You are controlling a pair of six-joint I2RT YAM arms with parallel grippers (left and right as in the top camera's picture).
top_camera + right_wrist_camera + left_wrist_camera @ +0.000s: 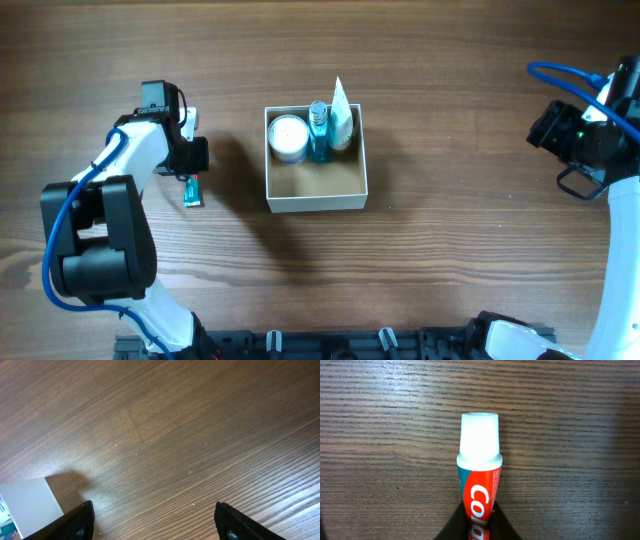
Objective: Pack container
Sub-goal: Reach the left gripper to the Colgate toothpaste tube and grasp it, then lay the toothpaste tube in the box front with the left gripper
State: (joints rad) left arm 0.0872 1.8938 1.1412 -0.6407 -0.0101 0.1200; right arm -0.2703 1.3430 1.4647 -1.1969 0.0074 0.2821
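Note:
The container [318, 199], a square box with white walls and a brown inside, stands mid-table. It holds a round white jar [288, 138], a blue bottle [318, 132] and a white tube [341, 118] along its far side. My left gripper [192, 178] is left of the box, shut on a red toothpaste tube with a white cap [479, 467]; the tube [192, 192] lies flat on the table. My right gripper [572, 140] is open and empty at the far right; its fingers [155, 522] hover over bare wood.
The container's white corner [27, 505] shows at the lower left of the right wrist view. A blue cable [565, 72] loops above the right arm. The table is dark wood.

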